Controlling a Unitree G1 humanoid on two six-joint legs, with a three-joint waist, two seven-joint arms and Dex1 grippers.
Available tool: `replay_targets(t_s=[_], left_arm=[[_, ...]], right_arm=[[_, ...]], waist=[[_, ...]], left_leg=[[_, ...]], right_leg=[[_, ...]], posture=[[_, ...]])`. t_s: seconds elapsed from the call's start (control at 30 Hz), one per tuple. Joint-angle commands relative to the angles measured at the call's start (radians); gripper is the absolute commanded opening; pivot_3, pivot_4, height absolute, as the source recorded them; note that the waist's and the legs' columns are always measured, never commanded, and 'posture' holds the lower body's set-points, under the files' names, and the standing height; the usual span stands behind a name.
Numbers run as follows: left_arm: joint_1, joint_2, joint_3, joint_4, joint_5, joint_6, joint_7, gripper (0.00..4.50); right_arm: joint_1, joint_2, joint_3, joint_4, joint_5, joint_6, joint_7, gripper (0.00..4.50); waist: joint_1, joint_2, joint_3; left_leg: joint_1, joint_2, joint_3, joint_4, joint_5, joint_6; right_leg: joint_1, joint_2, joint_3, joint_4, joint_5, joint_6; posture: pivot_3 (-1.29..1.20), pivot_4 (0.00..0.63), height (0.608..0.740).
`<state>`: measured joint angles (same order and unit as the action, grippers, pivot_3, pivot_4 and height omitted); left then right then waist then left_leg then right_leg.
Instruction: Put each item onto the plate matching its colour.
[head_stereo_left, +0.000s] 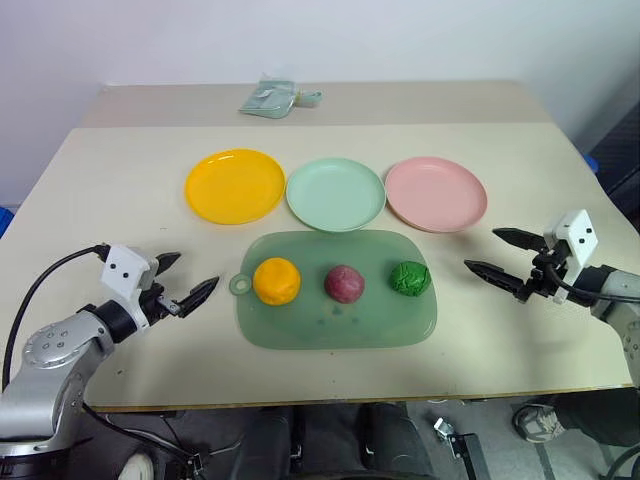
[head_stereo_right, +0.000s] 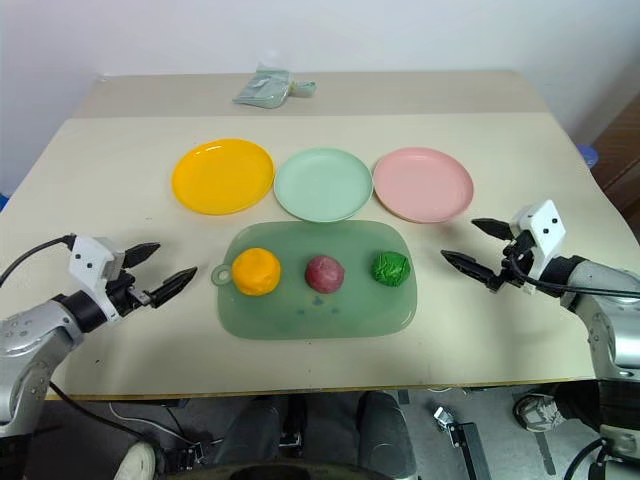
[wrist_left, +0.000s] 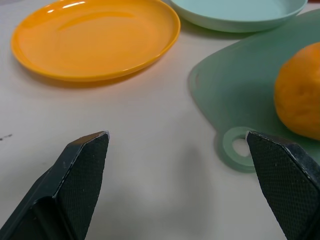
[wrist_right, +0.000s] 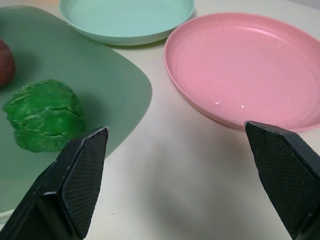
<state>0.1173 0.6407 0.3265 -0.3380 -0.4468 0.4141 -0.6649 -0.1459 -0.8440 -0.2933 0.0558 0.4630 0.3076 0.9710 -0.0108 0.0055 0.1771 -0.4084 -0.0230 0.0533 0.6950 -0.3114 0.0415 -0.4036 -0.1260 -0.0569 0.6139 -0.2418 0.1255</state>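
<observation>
Orange lump (head_stereo_left: 276, 280), maroon lump (head_stereo_left: 344, 283) and green lump (head_stereo_left: 409, 278) sit in a row on the translucent green tray (head_stereo_left: 330, 335), just in front of the yellow plate (head_stereo_left: 235, 186), mint plate (head_stereo_left: 335, 194) and pink plate (head_stereo_left: 436, 193). Left gripper (head_stereo_left: 184, 279) and right gripper (head_stereo_left: 497, 253) flank the tray, both spread wide and empty.

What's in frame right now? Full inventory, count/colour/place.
Table: 1, beige, carries everything.
Plates: 3 in a row behind the tray; yellow-orange plate at left, mint green plate in the middle, pink plate at right; all empty.
Tray: 1, translucent green, nearer the robot than the plates.
Lumps: 3 on the tray; orange lump at left, maroon lump in the middle, green lump at right.
Packet: 1, pale green, far table edge.
Left gripper: open, left of the tray, holding nothing.
Right gripper: open, right of the tray, holding nothing.
</observation>
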Motion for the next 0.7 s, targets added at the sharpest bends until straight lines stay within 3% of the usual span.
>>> replay_targets(t_s=[0.03,0.2,0.4,0.6,0.7], left_arm=[[0.004,-0.014,0.002,-0.037,0.005,-0.017,0.019,4.5],[0.0,-0.04,0.001,-0.049,-0.002,-0.023,0.033,4.5],[-0.132,-0.05,-0.036,-0.055,-0.134,0.063,-0.031,4.5],[-0.279,0.024,-0.229,-0.044,-0.111,0.097,-0.188,4.5],[-0.335,0.074,-0.349,0.024,-0.021,0.04,-0.281,4.5]], right_arm=[[-0.045,0.0,-0.004,0.034,-0.016,-0.041,0.009,4.45],[-0.085,0.003,-0.007,0.077,-0.034,-0.076,0.008,4.45],[-0.039,0.016,-0.033,-0.014,-0.016,-0.068,-0.016,4.45],[0.087,0.037,-0.083,-0.258,0.079,0.033,-0.047,4.45],[0.178,0.036,-0.106,-0.387,0.137,0.092,-0.044,4.45]], waist=[[0.0,0.0,0.0],[0.001,0.0,0.0],[0.008,0.0,0.0],[0.02,0.0,0.0],[0.025,0.001,0.0]], left_leg=[[0.0,0.0,0.0,0.0,0.0,0.0],[0.0,0.0,0.0,0.0,0.0,0.0],[0.0,0.0,0.0,0.0,0.0,0.0],[0.0,-0.001,0.0,0.001,0.0,0.0],[0.0,-0.001,0.0,0.001,0.0,0.0]], right_leg=[[0.0,0.0,0.0,0.0,0.0,0.0],[0.0,0.0,0.0,0.0,0.0,0.0],[0.0,0.0,0.0,0.0,0.0,0.0],[0.001,0.001,0.0,0.001,0.0,0.0],[0.001,0.002,0.0,0.001,0.0,0.0]], posture=[[0.0,0.15,0.74],[0.0,0.15,0.74],[0.0,0.15,0.74],[0.0,0.15,0.74],[0.0,0.15,0.74]])
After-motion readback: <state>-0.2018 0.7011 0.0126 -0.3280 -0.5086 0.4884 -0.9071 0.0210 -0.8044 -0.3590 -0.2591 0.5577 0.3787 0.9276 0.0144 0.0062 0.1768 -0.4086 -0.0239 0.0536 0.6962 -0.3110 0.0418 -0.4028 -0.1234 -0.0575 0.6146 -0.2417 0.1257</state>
